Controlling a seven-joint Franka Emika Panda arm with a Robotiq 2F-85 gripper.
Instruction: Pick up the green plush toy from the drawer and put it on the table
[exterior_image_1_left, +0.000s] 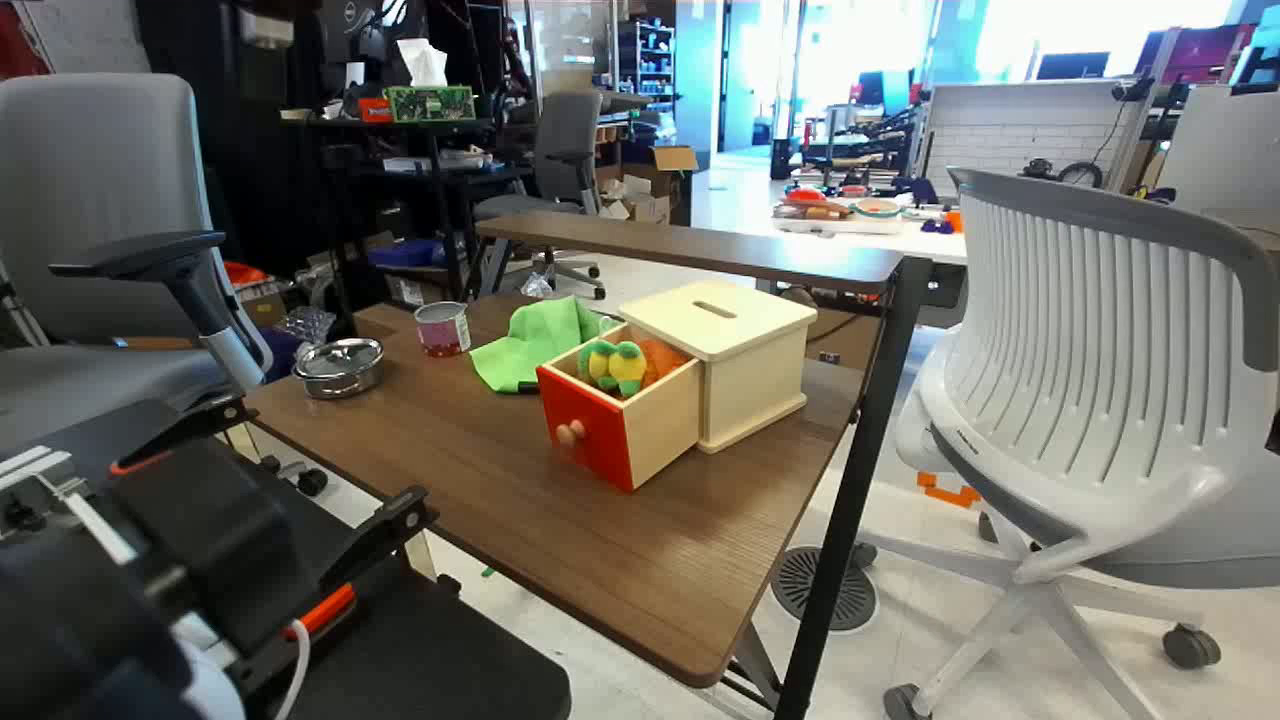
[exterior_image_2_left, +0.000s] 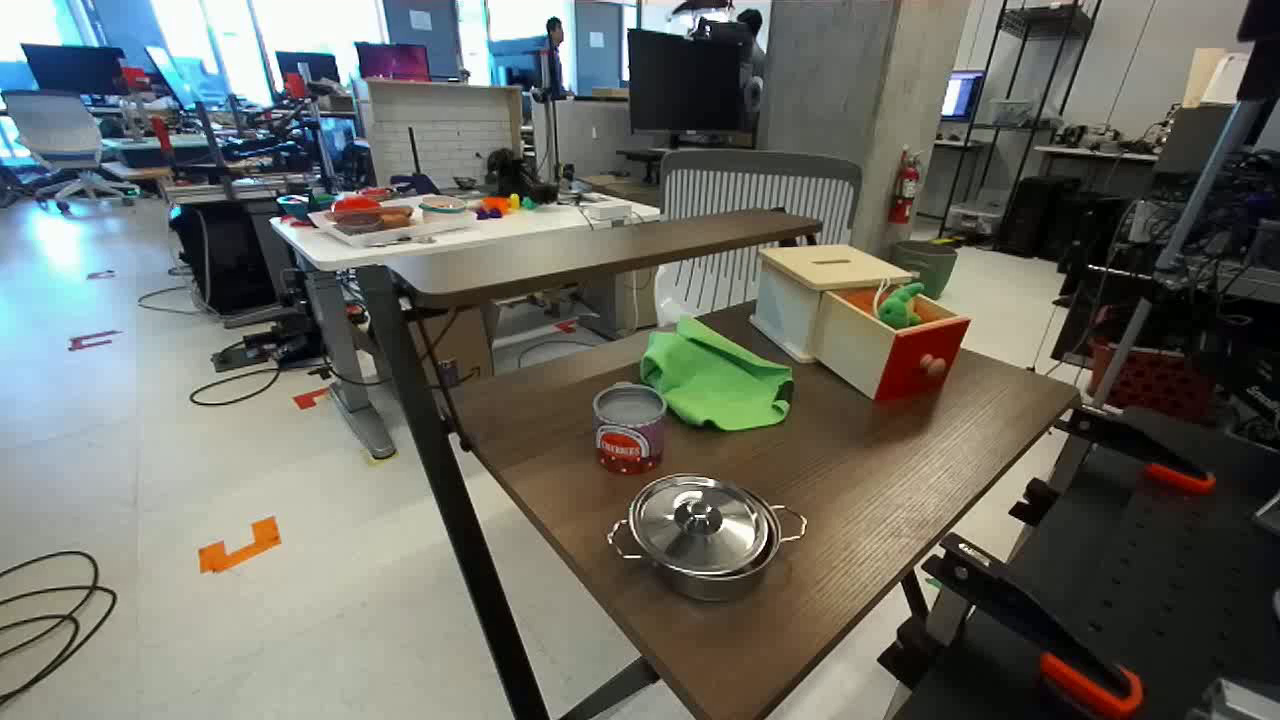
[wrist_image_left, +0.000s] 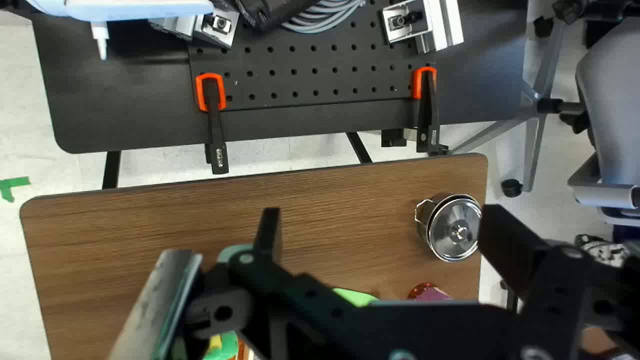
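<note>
**Table (exterior_image_1_left: 640, 550) check: pick not yet made**

Drawer (exterior_image_1_left: 605, 430): pulled out, facing the table's robot-side long edge. Claw (wrist_image_left: 381, 222): wide, holding nothing. Green plush toy (exterior_image_1_left: 627, 368): in the drawer; likely light, soft, grippy, hard to break. Pinch its body from above. In the wrist view it shows outside the claw's spread, well apart, apparently farther from that edge.

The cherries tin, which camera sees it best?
An exterior view: the tin looks big and its label reads CHERRIES. In an exterior view, the tin looks smaller, words unreadable. The wrist view shows just a bit; the gripper hides the rest.
</note>
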